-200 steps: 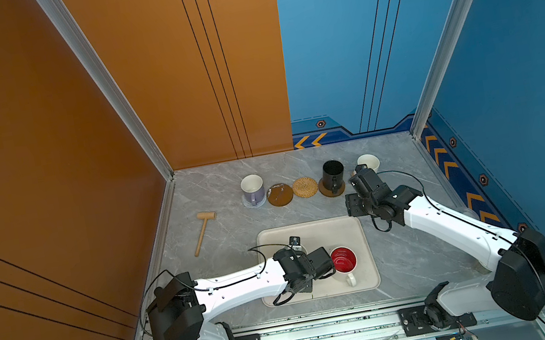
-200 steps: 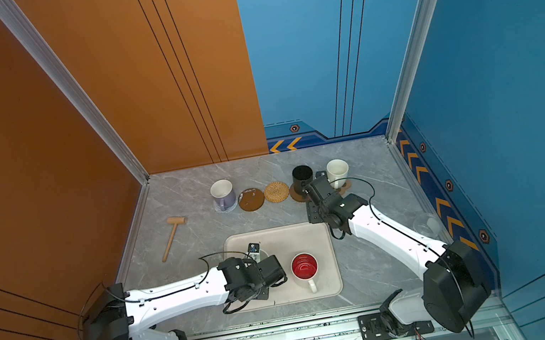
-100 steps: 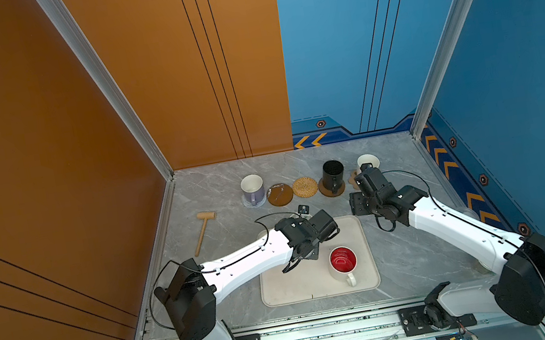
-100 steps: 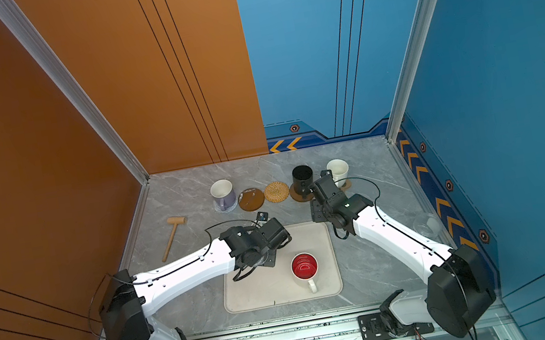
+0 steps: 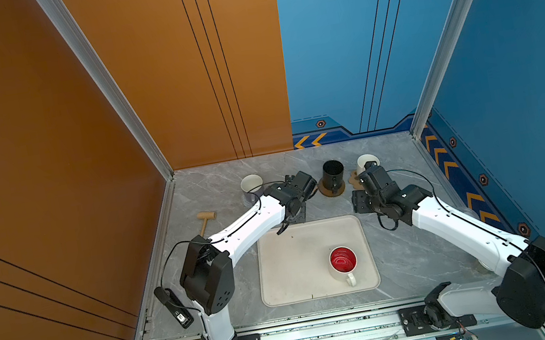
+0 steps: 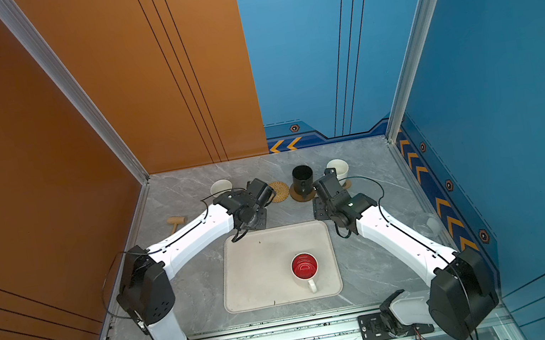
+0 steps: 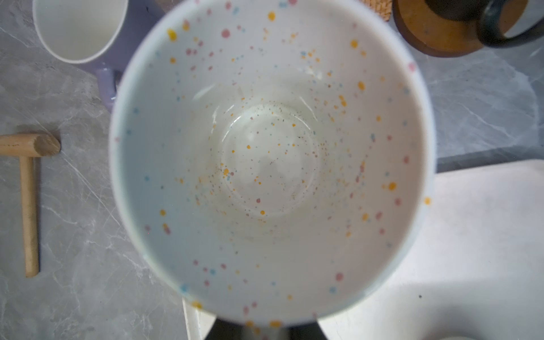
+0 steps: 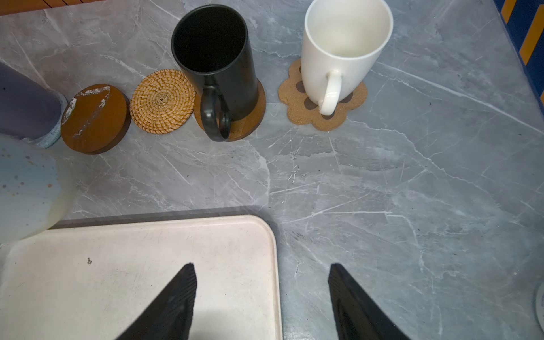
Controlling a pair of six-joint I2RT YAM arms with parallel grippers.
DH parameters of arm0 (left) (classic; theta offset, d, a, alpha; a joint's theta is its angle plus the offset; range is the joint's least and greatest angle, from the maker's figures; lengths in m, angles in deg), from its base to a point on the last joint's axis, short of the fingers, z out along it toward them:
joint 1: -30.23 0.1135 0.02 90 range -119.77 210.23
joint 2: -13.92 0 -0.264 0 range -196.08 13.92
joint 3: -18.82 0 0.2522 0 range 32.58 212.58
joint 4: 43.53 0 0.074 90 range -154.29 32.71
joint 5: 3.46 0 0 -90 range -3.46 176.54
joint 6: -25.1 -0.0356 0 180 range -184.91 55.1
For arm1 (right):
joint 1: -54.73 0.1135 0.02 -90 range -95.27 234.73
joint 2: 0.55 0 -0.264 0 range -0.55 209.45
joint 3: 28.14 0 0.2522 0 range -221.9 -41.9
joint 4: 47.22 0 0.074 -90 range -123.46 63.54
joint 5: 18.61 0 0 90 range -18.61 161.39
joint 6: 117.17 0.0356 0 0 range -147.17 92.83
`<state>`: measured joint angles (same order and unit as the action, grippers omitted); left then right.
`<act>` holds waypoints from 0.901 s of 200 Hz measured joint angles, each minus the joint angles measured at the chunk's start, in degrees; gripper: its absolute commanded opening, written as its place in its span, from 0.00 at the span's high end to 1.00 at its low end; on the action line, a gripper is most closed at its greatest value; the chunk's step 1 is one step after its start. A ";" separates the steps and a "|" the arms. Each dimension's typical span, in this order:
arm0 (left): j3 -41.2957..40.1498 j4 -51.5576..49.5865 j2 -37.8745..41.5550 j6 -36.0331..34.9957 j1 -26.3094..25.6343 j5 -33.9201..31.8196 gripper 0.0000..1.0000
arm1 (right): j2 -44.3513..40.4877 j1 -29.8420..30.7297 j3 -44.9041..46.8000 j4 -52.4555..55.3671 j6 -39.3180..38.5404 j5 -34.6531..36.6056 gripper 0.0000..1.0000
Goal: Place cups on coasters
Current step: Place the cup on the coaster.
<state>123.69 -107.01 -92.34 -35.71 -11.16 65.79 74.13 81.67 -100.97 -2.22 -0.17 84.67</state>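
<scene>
My left gripper [image 5: 294,214] is shut on the speckled white cup [image 7: 270,162], which hangs over the tray's far left corner, short of the coaster row. The glossy brown coaster [image 8: 94,117] and the tan rattan coaster [image 8: 162,101] lie bare. A lavender cup [image 5: 251,183] stands on the grey-white woven coaster [image 8: 54,132]. The black cup [image 8: 215,59] is on a plain brown coaster [image 8: 250,117], and the cream-white cup [image 8: 344,50] on the paw-shaped coaster [image 8: 303,112]. A red-lined cup [image 5: 343,260] sits on the tray. My right gripper [image 8: 260,266] is open and empty above the tray's far right corner.
The large cream tray [image 5: 280,270] fills the middle of the grey marble table. A small wooden mallet [image 5: 206,219] lies at the far left. A clear jar [image 6: 426,223] stands by the right wall. Orange and blue walls close in three sides.
My left arm has carried the speckled cup from the front of the tray to its far edge, toward the coasters. The right gripper has stayed in place and stayed open.
</scene>
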 measured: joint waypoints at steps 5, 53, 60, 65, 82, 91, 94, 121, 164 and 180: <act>0.70 0.24 -0.79 -0.52 0.72 0.26 1.00 | 0.00 -0.02 0.00 0.00 0.02 -0.02 0.30; 7.69 1.73 -7.72 -3.58 5.49 2.95 1.00 | 0.94 -0.17 0.00 0.04 0.31 -0.66 0.30; 8.57 1.92 -8.46 -3.91 5.97 3.34 1.00 | 1.07 -0.26 0.00 0.07 0.44 -0.83 0.30; 9.25 1.97 -8.98 -4.02 6.29 3.65 1.00 | 1.11 -0.33 0.00 0.09 0.46 -0.98 0.30; 11.78 2.01 -11.08 -4.48 7.37 4.63 1.00 | 1.31 -0.50 -0.02 0.13 0.50 -1.05 0.30; 12.92 2.19 -12.11 -4.68 7.80 4.98 1.00 | 1.49 -0.52 -0.09 0.15 0.70 -1.05 0.30; 13.27 2.23 -12.48 -4.81 7.91 5.03 1.00 | 1.57 -0.57 -0.13 0.20 0.74 -1.07 0.30; 16.02 2.51 -15.15 -5.29 8.83 5.88 1.00 | 2.27 -0.72 -0.74 0.22 1.33 -1.07 0.30; 16.59 2.58 -16.46 -5.44 9.62 6.40 1.00 | 3.06 -0.70 -0.87 0.24 1.55 -1.09 0.30; 16.85 2.56 -16.72 -5.44 10.01 6.51 1.00 | 3.21 -0.72 -0.87 0.24 1.55 -1.09 0.30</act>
<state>140.55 -104.45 -109.06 -41.16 -1.15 72.30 77.34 80.94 -101.85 -1.98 1.39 83.58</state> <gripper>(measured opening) 0.198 0.700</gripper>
